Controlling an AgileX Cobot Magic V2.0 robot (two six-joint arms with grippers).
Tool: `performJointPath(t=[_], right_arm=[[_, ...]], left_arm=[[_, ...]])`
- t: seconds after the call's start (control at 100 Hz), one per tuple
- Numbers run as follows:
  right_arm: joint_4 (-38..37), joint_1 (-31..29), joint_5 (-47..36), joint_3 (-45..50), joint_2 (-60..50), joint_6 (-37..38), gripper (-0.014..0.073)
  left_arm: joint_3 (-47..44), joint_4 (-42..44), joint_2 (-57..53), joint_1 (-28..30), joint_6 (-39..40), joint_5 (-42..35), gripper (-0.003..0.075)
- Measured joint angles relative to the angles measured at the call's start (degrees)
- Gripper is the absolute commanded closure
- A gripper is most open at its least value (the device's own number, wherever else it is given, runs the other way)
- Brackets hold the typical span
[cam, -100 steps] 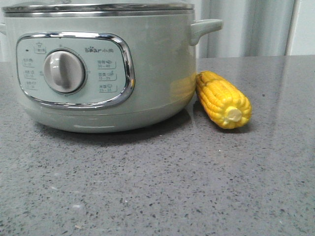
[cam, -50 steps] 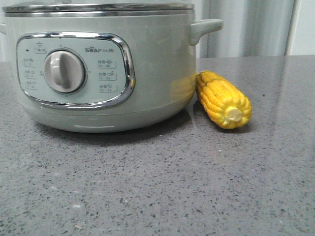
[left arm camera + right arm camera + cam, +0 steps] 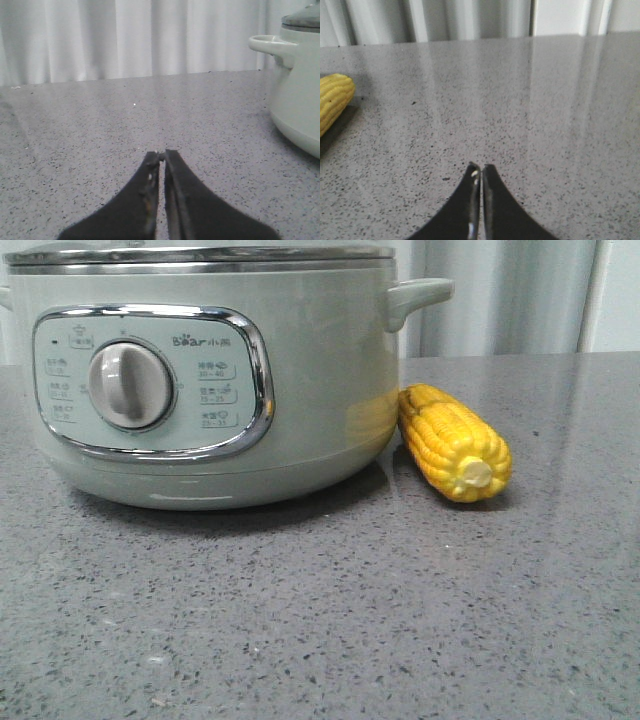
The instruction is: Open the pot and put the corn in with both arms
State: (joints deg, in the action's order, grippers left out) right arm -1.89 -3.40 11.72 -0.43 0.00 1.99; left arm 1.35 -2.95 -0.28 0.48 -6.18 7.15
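Note:
The pale green pot (image 3: 300, 360) fills the left of the front view, lid on, its dial (image 3: 130, 385) facing me. The yellow corn (image 3: 455, 440) lies on the counter against the pot's right side, pale core end toward the camera. Neither arm shows in the front view. In the left wrist view my left gripper (image 3: 162, 153) is shut with nothing in it, low over the counter, with the pot (image 3: 300, 95) and its side handle (image 3: 272, 45) off to one side. My right gripper (image 3: 480, 166) is shut and empty too, the corn's tip (image 3: 334, 97) at the frame edge.
A grey speckled stone counter (image 3: 330, 620) carries everything. Pale curtains (image 3: 500, 295) hang behind the counter's far edge.

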Motion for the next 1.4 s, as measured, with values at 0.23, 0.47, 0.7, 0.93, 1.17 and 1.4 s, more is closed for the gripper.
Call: performJointPath(t=[0.23, 0.47, 0.7, 0.93, 1.17, 1.4], right_arm=[[1.89, 0.0, 0.91, -7.22, 7.98, 0.0, 0.0667], [1.89, 0.0, 4.43, -15.76, 19.83, 0.0, 0.0667], [1.89, 0.0, 4.45, -19.54, 25.0, 0.0, 0.0667], [1.89, 0.0, 4.17, -19.54, 25.07, 0.0, 0.0667], [1.89, 0.0, 4.08, -19.54, 25.12, 0.0, 0.0667], [1.89, 0.0, 4.08, -19.54, 25.12, 0.0, 0.0667]], left_arm=[[9.43, 0.71, 7.4, 0.0, 0.0, 0.52, 0.0741], [19.08, 2.12, 19.04, 0.0, 0.0, 0.35, 0.0741], [21.83, 2.21, 25.08, 0.0, 0.0, -2.47, 0.073], [21.83, 2.21, 26.85, 0.0, 0.0, -7.15, 0.0316], [21.83, 2.21, 26.88, 0.0, 0.0, -13.3, 0.0215], [21.94, 2.21, 26.99, -6.03, 1.51, -16.72, 0.0219]])
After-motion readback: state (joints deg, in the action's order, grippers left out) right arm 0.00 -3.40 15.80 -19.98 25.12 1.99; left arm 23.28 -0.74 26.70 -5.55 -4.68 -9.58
